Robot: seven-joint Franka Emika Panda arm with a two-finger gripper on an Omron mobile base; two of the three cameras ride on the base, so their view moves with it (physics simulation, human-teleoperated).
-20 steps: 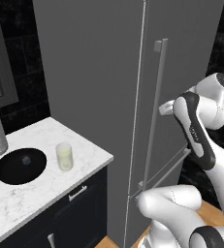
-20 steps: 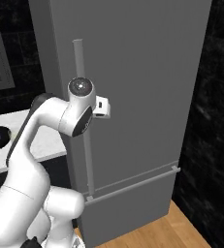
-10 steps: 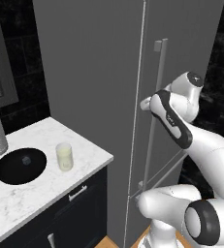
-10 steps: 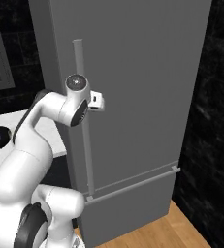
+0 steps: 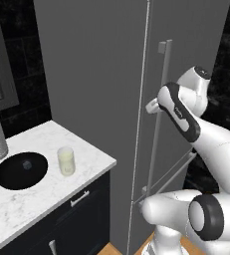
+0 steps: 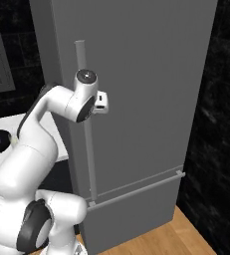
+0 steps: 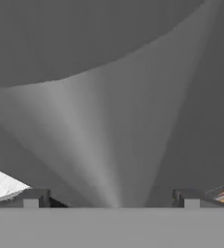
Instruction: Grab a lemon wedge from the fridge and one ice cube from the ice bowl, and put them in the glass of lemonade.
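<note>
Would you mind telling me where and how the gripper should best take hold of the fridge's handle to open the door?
Grip the fridge handle around mid-height, approaching straight on from the front. It is a long, thin vertical bar standing clear of the door, so the open gripper can straddle it, one finger either side, probably without rotating further.

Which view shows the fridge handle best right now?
The right base view: the handle runs almost full length down the fridge door, crossed by the arm. The left base view shows it side-on, partly behind the arm. The hand view shows it as a close grey blur.
</note>
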